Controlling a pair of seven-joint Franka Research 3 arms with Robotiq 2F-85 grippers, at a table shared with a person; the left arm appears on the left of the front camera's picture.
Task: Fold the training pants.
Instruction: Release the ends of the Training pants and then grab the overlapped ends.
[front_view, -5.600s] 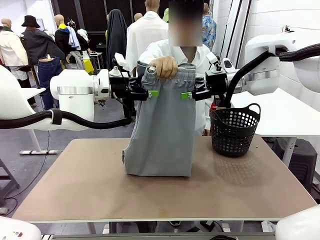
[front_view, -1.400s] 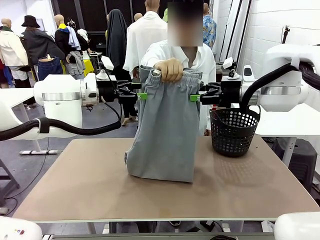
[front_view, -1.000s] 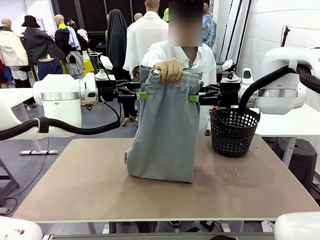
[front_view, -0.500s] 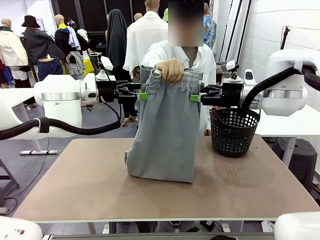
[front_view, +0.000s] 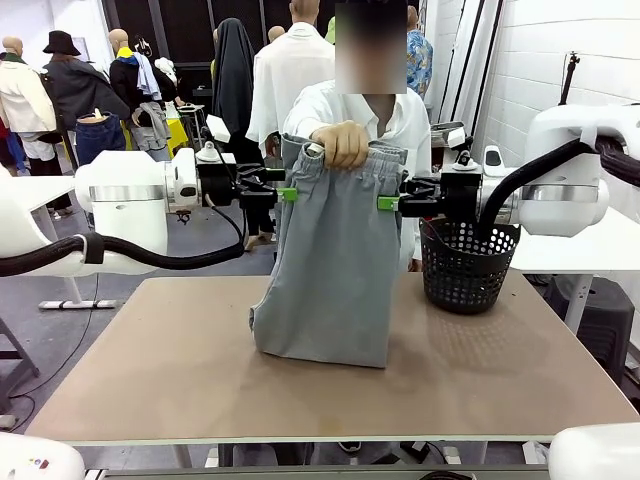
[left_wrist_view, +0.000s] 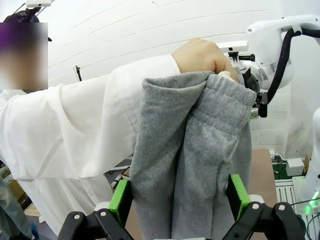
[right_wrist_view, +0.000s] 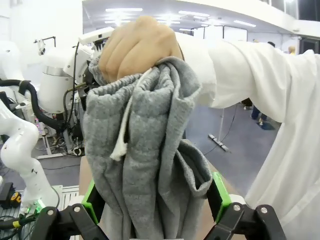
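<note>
Over the middle of the brown table (front_view: 150, 380), the lower end of the grey training pants (front_view: 330, 270) hangs flat and straight. The rest of the cloth rises straight up through the centre of the frame.

Higher up, just under the gathered waistband, the left gripper (front_view: 288, 194) reaches in from the frame's left and the right gripper (front_view: 388, 203) from the frame's right. They sit level with each other, one at each side edge of the garment.

In the left wrist view the left gripper (left_wrist_view: 179, 192) stands spread wide at the bottom edge, with the hanging cloth (left_wrist_view: 200, 150) between its green pads (left_wrist_view: 120, 200). In the right wrist view the right gripper (right_wrist_view: 155, 197) is equally released around the cloth (right_wrist_view: 145, 140). Whether any pad actually brushes the fabric is hard to tell.

A pale drawstring (right_wrist_view: 125, 135) dangles down the waistband. At the top centre, a person's hand (front_view: 342, 143) in a white sleeve clenches the waistband and bears the garment's weight.

A black mesh basket (front_view: 468, 265) stands on the table at the right, just beside the pants and below the right gripper's arm.
</note>
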